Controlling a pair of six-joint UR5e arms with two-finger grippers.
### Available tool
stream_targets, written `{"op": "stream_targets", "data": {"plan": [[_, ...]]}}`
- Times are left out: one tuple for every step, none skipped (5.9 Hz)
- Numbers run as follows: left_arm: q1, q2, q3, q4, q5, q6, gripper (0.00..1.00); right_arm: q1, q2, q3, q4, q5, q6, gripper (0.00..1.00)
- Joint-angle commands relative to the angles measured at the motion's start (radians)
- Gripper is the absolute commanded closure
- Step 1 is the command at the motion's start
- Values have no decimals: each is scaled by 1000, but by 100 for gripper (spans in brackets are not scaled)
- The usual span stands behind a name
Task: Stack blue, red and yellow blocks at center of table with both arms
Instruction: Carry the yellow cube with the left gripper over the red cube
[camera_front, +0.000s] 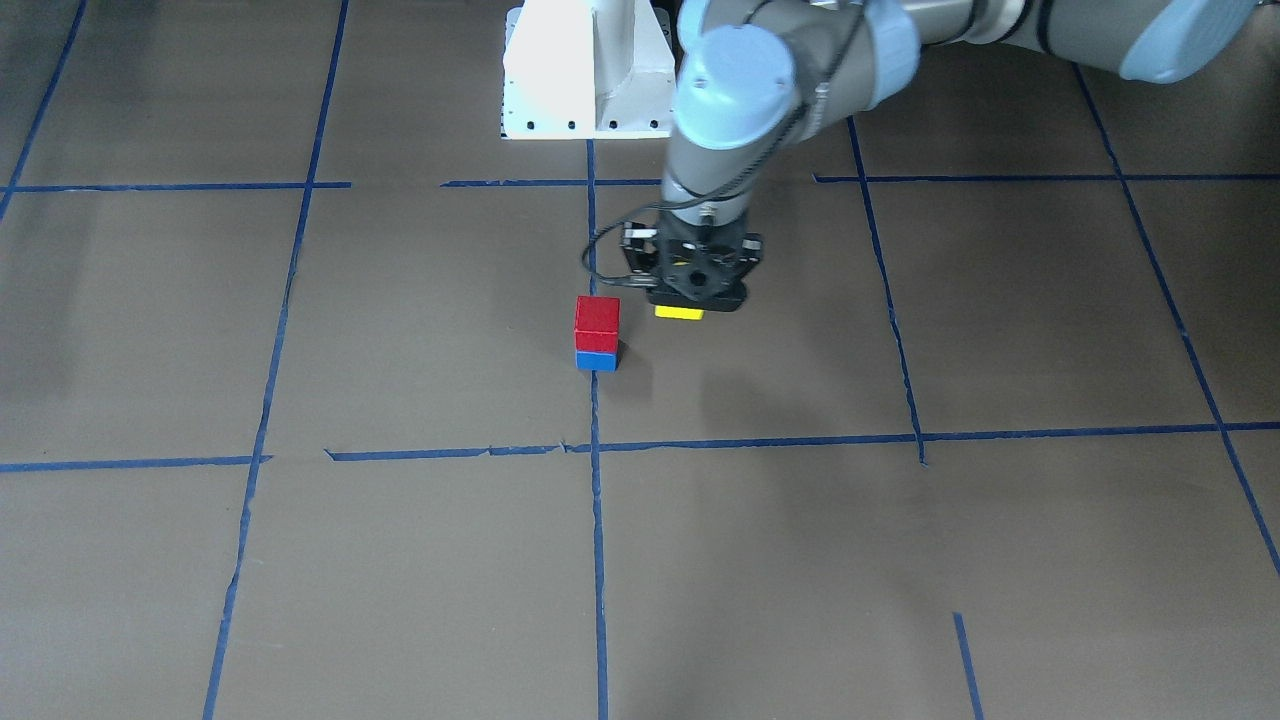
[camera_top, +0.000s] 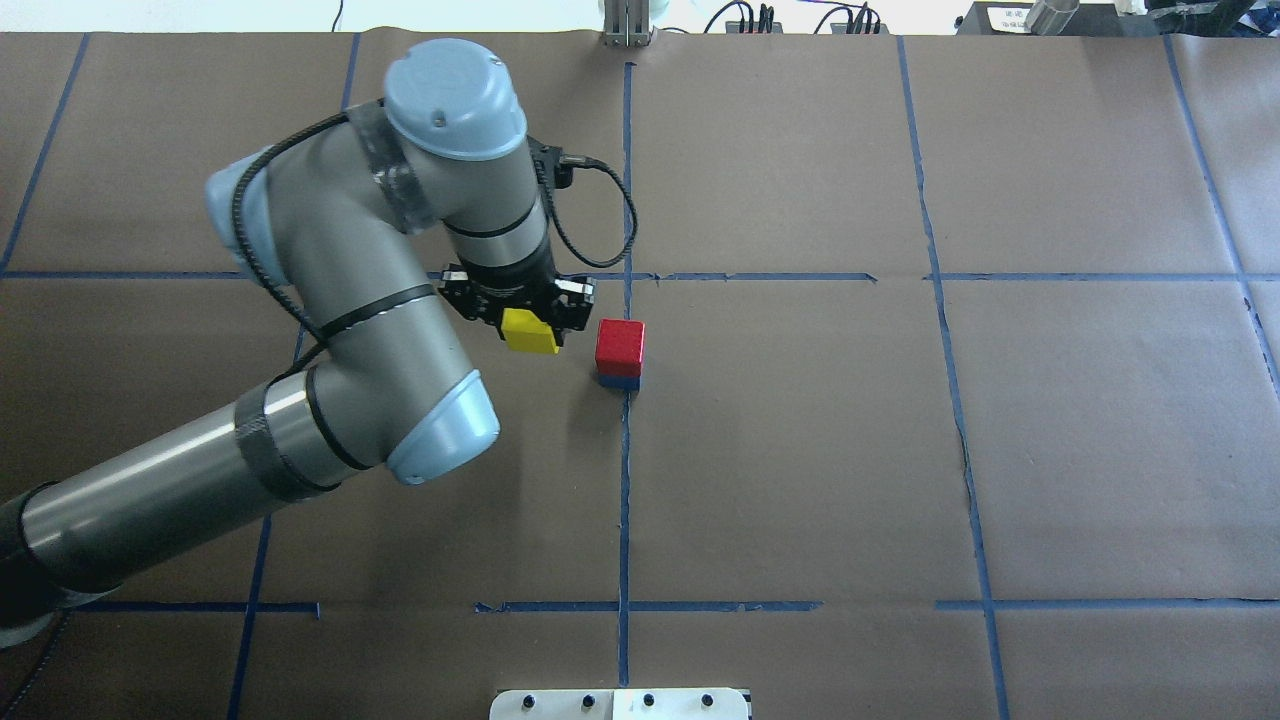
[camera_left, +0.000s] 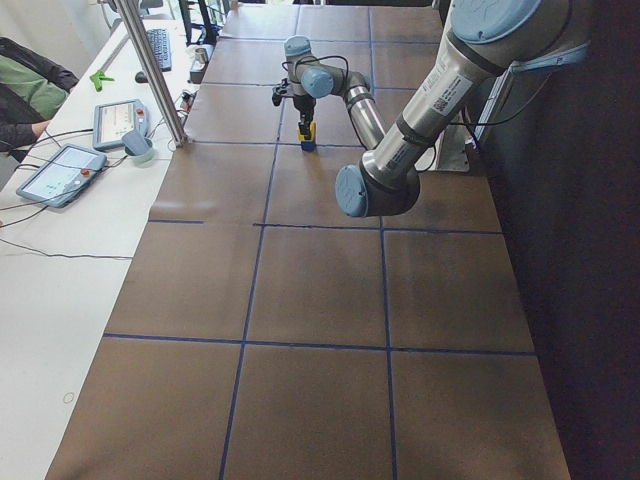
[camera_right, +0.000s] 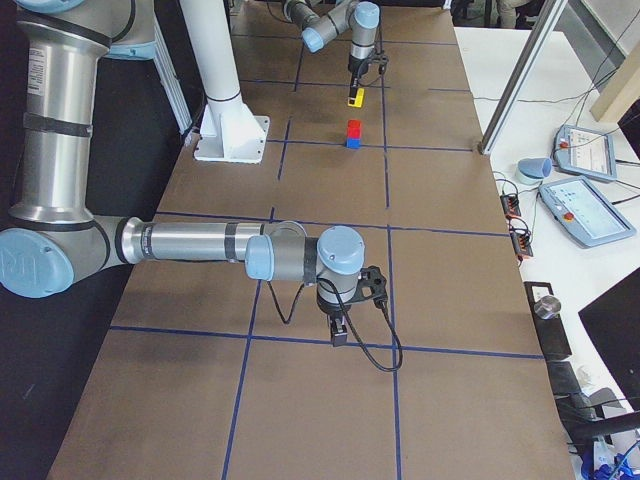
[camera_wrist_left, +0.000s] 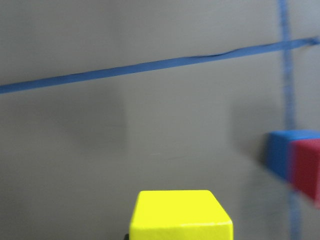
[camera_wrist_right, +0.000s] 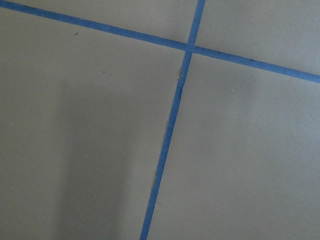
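Gripper (camera_front: 695, 298) of left arm (camera_front: 740, 90) hides most of yellow block (camera_front: 679, 312).

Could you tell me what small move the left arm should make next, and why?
Probably shift the left gripper sideways until the yellow block is centred over the red block. It is gripped but hangs beside the stack, and red already rests on the blue block.

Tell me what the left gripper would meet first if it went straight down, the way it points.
Bare table, it seems. The left gripper points down, shut on the yellow block, beside the red block on the blue block, not over them; depth is hard to judge.
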Motion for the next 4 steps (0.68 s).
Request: {"op": "stream_targets", "data": {"plan": [[54,-76,67,-13,57,-30,93,0,1,0,0,0,0,0],[59,-114,114,-13,67,-36,93,0,1,-2,0,0,0,0],[59,-137,148,-27,65,-65,93,0,-1,-2,0,0,0,0],[58,-136,170,-71,67,-94,93,0,1,-2,0,0,0,0]]}}
